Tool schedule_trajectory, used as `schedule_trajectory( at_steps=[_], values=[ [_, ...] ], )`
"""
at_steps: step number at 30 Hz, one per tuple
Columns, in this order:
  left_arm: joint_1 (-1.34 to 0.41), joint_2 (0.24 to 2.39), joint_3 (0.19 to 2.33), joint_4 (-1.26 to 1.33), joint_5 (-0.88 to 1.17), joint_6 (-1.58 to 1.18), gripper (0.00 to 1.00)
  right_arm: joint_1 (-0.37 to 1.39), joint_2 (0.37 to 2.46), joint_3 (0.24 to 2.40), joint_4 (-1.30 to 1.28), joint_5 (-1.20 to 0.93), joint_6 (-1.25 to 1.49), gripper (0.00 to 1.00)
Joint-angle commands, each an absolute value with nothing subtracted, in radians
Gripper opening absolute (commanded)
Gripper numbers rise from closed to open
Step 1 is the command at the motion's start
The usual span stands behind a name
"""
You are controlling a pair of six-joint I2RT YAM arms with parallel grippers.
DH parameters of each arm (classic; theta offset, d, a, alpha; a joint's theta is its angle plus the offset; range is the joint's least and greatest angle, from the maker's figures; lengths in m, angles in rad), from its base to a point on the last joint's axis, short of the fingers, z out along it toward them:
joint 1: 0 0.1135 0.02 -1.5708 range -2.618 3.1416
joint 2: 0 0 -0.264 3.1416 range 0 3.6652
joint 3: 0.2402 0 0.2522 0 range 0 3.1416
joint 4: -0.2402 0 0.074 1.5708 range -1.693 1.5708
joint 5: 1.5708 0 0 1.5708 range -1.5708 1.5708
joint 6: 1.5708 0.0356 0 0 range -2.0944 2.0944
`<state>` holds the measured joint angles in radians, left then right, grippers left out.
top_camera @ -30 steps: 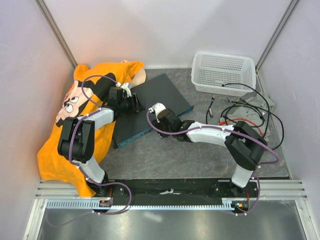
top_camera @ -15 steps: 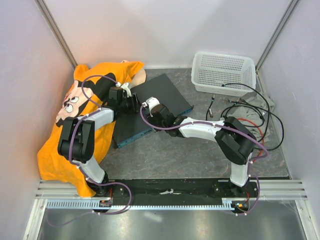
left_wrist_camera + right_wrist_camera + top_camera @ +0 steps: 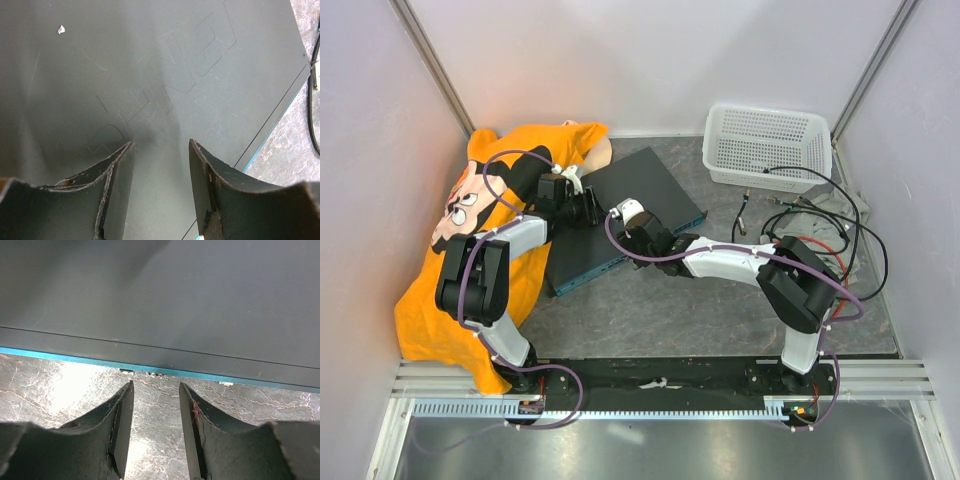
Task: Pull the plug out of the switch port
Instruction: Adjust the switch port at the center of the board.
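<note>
The switch (image 3: 635,195) is a flat dark box with a teal front face (image 3: 60,356), lying aslant at the table's middle. My left gripper (image 3: 590,208) hovers open over its dark top (image 3: 150,60) with nothing between its fingers (image 3: 122,170). My right gripper (image 3: 156,385) stands open just in front of the teal face, its fingertips close to small sockets (image 3: 157,374), and holds nothing. In the top view it sits at the switch's near edge (image 3: 642,238). No plug shows in the stretch of front face in view. A loose black cable end (image 3: 744,208) lies right of the switch.
An orange printed shirt (image 3: 455,270) lies at the left, reaching under the left arm. A white mesh basket (image 3: 767,145) stands at the back right. Tangled black and red cables (image 3: 820,235) sprawl at the right. Walls close in on three sides.
My right gripper has moved left along the switch's front edge, closer to the teal face. The left arm has not moved.
</note>
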<state>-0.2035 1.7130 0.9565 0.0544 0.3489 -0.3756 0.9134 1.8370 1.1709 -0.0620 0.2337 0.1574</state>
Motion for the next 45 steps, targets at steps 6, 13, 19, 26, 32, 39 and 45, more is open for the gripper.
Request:
schedule_trajectory(
  at_steps=[6, 13, 19, 26, 32, 39, 45],
  values=[
    [-0.209, 1.769, 0.925, -0.075, 0.310, -0.357, 0.56, 0.905, 1.876, 1.215, -0.051, 0.247, 0.175, 0.50],
    [-0.207, 1.772, 0.928, -0.074, 0.308, -0.357, 0.56, 0.897, 1.888, 1.230, -0.057, 0.230, 0.186, 0.51],
    [-0.209, 1.773, 0.931, -0.074, 0.307, -0.357, 0.56, 0.907, 1.876, 1.238, -0.054, 0.109, 0.205, 0.63],
    [-0.207, 1.769, 0.927, -0.074, 0.308, -0.354, 0.56, 0.911, 1.878, 1.239, -0.043, 0.118, 0.212, 0.61],
    [-0.207, 1.767, 0.923, -0.071, 0.307, -0.356, 0.56, 0.917, 1.910, 1.275, -0.034, 0.152, 0.198, 0.61],
    [-0.207, 1.761, 0.914, -0.068, 0.304, -0.354, 0.56, 0.922, 1.968, 1.318, -0.037, 0.163, 0.210, 0.59],
    [-0.207, 1.761, 0.914, -0.066, 0.302, -0.354, 0.56, 0.923, 1.991, 1.333, -0.037, 0.184, 0.230, 0.46]
  ],
)
